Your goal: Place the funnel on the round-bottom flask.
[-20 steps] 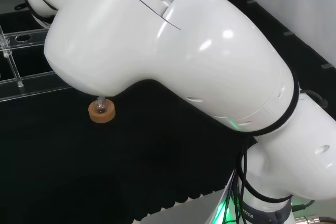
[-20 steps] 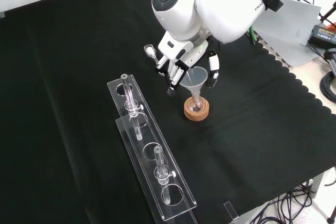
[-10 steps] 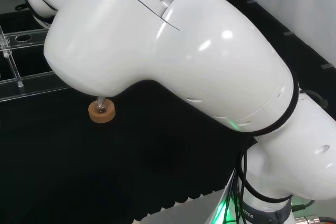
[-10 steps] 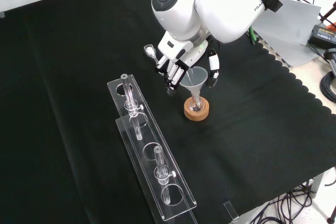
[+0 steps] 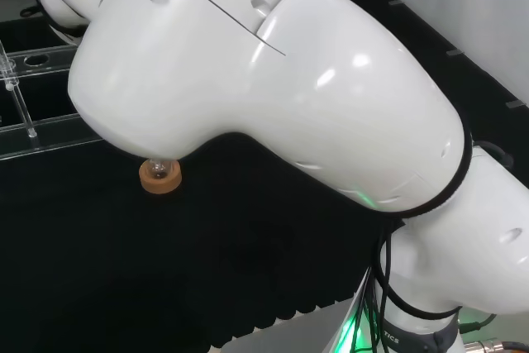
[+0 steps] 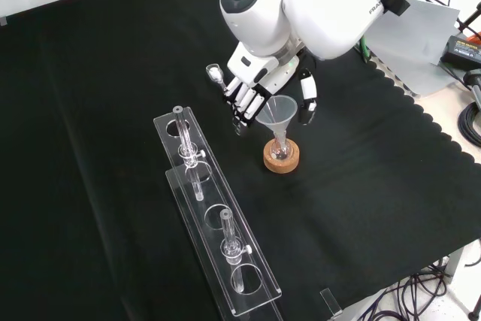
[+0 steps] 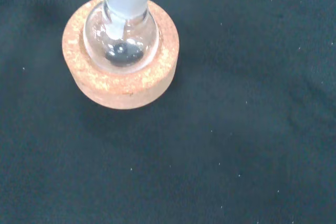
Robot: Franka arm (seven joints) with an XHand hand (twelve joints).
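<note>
One white robot arm [image 6: 316, 5] reaches over a bench [image 6: 98, 73] draped in black cloth. In the front view its hand [image 6: 252, 88] hovers just above and behind a clear funnel [image 6: 276, 110]. The fingers [image 6: 242, 107] hang relaxed on one side of the funnel's wide mouth and the thumb [image 6: 305, 99] on the other; whether they touch the rim I cannot tell, but they are not curled around it. The funnel stands upright with its stem down in the neck of a small round-bottom flask [image 7: 122, 40], which sits in a cork ring [image 7: 121, 80]. A long clear rack [image 6: 214, 216] lies nearby. The placing step looks essentially done. The next move calls for drawing the hand back without brushing the funnel.
</note>
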